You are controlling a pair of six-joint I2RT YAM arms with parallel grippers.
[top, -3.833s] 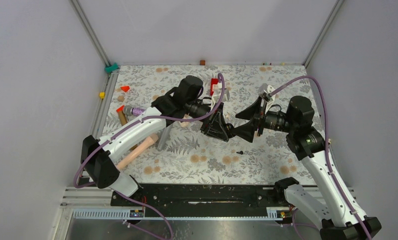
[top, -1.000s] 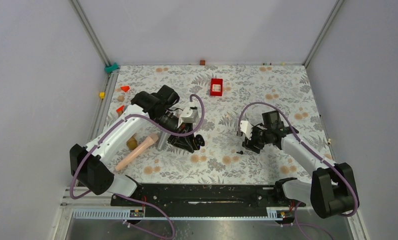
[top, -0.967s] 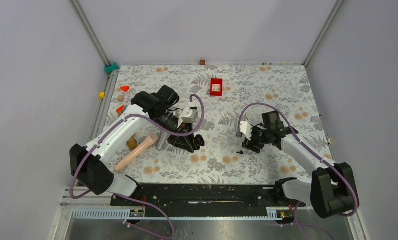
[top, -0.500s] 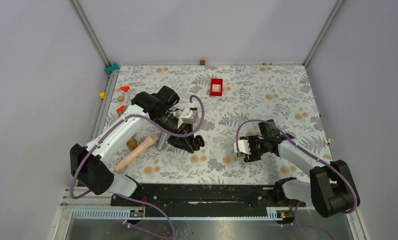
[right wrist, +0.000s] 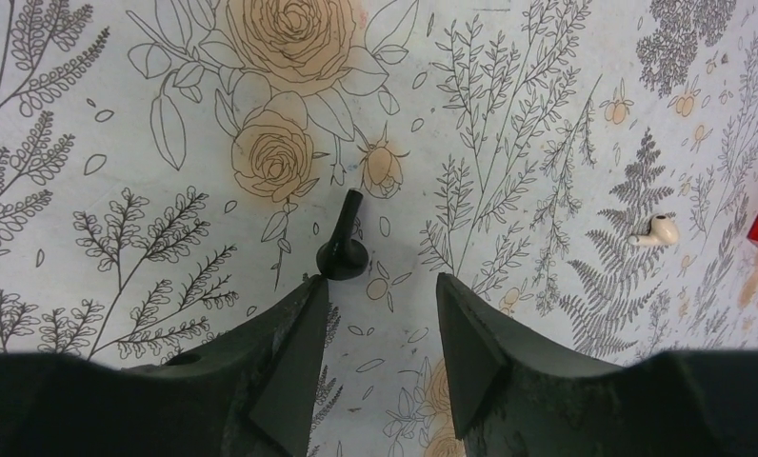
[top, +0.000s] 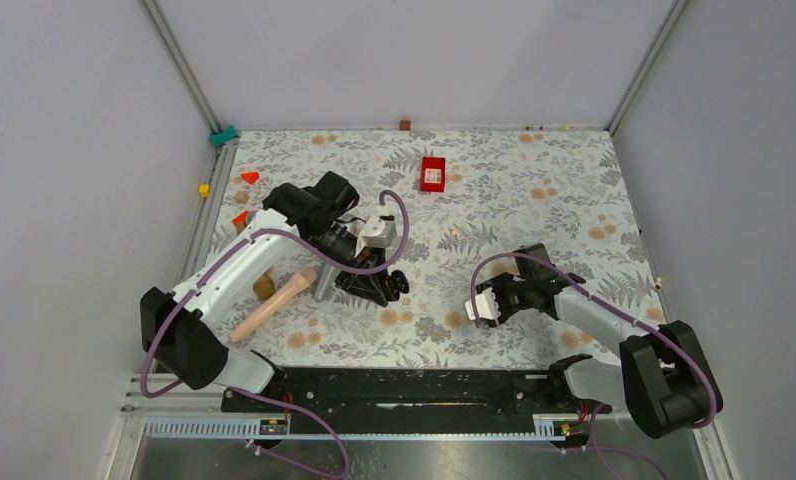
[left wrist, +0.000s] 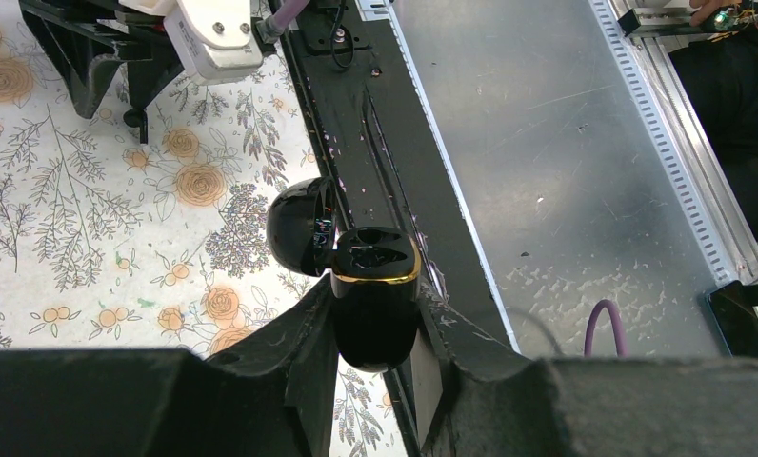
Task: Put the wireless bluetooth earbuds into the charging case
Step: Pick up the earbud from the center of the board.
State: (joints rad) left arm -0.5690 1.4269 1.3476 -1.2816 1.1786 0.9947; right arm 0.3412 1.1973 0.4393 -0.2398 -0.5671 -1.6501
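The left claw (left wrist: 375, 333) was clenched on the charging case (left wrist: 375, 295), its lid (left wrist: 299, 228) open. The right claw (right wrist: 380, 295), jaws apart and empty, stood over one earbud (right wrist: 342, 255) on the tabletop (right wrist: 547, 114). This earbud lay just beyond the fingertips, apparently not yet between them, stem pointing away.

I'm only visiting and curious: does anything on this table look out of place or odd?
A tiny black earbud lies loose on the flowered cloth, just ahead of the open right gripper, while its charging case is held open in the left gripper. A stray white earbud lies farther off, unlike the black set.
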